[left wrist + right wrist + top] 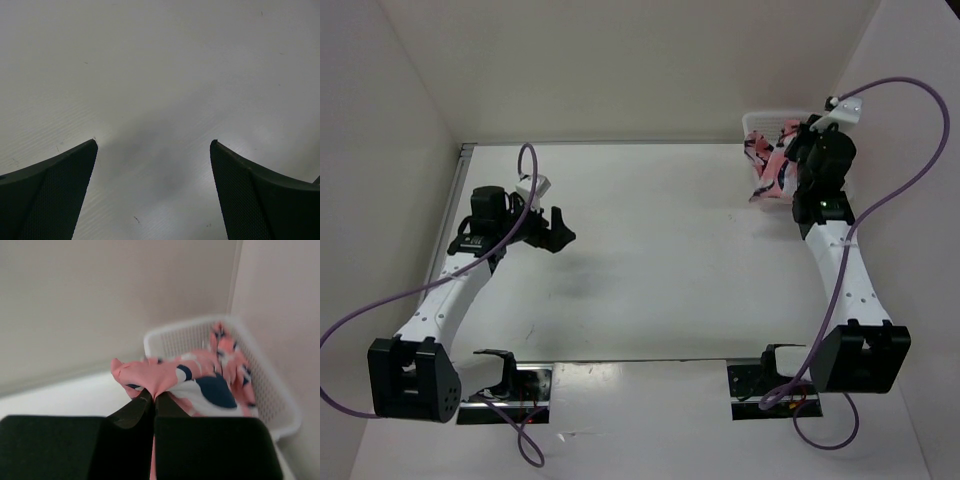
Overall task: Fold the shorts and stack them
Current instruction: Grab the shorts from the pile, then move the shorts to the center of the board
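The salmon-pink shorts (165,375) with navy-and-white shapes hang out of a white perforated basket (175,337) at the table's far right corner. My right gripper (153,396) is shut on a bunched fold of the shorts, which trail back into the basket. From above, the shorts (770,168) drape down beside the right gripper (798,170), over the basket (765,122). My left gripper (558,229) hovers open over bare table at the left; in the left wrist view, the left gripper (154,145) has only white tabletop between its fingers.
White walls close in the table at the back, left and right. Purple cables loop from both arms. The white tabletop (660,250) spreads between the two arms. Two black mounts sit at the near edge.
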